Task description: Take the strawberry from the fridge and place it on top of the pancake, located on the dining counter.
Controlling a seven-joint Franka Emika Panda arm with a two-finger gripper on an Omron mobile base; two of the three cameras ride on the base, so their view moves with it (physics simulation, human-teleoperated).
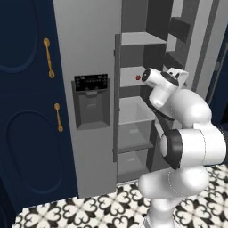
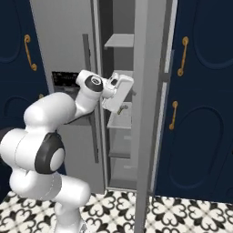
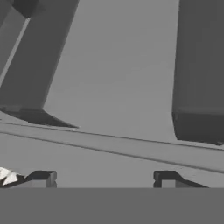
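1. Pushing the fridge's right door further open from inside is the step you are in; judged from that, the fetch is barely begun, and the pancake and counter come later
2. You can see the strawberry [image 1: 138, 77] as a small red dot on a middle shelf [image 1: 132, 76], near its front edge, just left of the wrist in the left base view
3. The berry sits apart from the gripper [image 3: 105, 178]; nothing lies between the fingertips [image 3: 43, 178] in the hand view, so you are not holding it
4. The jaws stand apart, released, with a wide gap and the grey inner face of the fridge door beyond them
5. The door is being swung wider so the arm can pass; its edge [image 2: 144, 113] stands upright in the right base view, close beside the hand [image 2: 119, 93]
6. Your arm is folded: the elbow bulges low and outward, the forearm rises toward the shelves, and the hand tips down and inward past the door edge
7. The hand view looks at the inner side of the open door and its bins, so the camera seems aimed away from the berry; I judge you will need to re-aim before closing
8. Mind the tiny size: the berry could roll or be nudged back by a finger
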